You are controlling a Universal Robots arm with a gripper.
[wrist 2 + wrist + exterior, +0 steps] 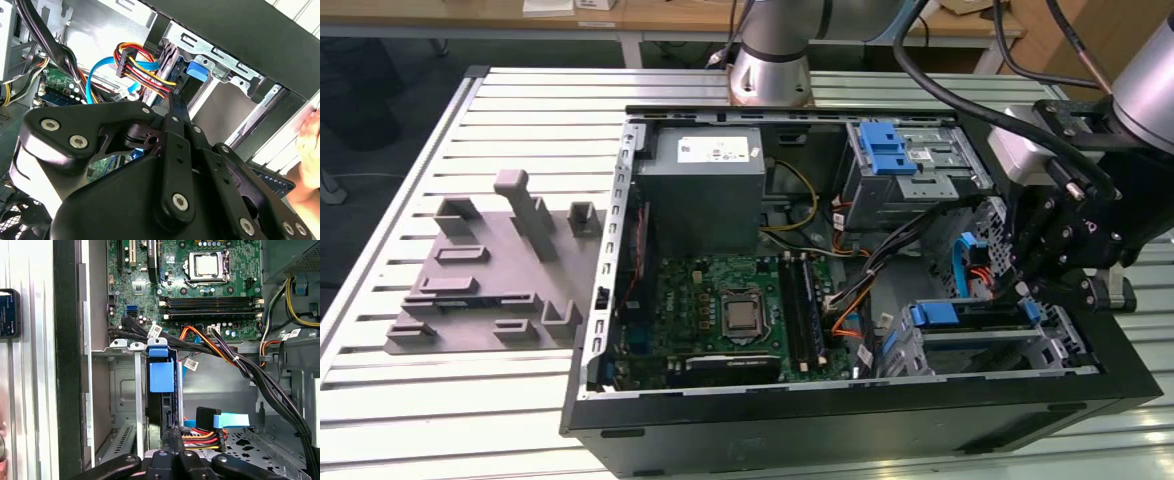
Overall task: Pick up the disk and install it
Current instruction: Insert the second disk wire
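The disk (160,407) stands on edge in a slot of the metal drive cage (119,344) at the case's front corner, with its blue carrier tab (161,374) facing the motherboard. In the exterior view the disk (970,318) lies in the cage at the exterior view's lower right. My gripper (175,434) sits at the disk's cable end with its black fingers pressed together and nothing visible between them. In the second wrist view the gripper (173,100) points at the blue tab (197,70). In the exterior view the gripper (1027,278) hangs just over the cage.
Red, yellow and black power wires (202,436) and a light blue data cable (235,419) run right beside the fingers. A black cable bundle (260,382) crosses nearby. The motherboard (734,310), a grey power-supply box (700,180) and a grey fixture block (494,270) are there. A hand (311,145) shows outside the case.
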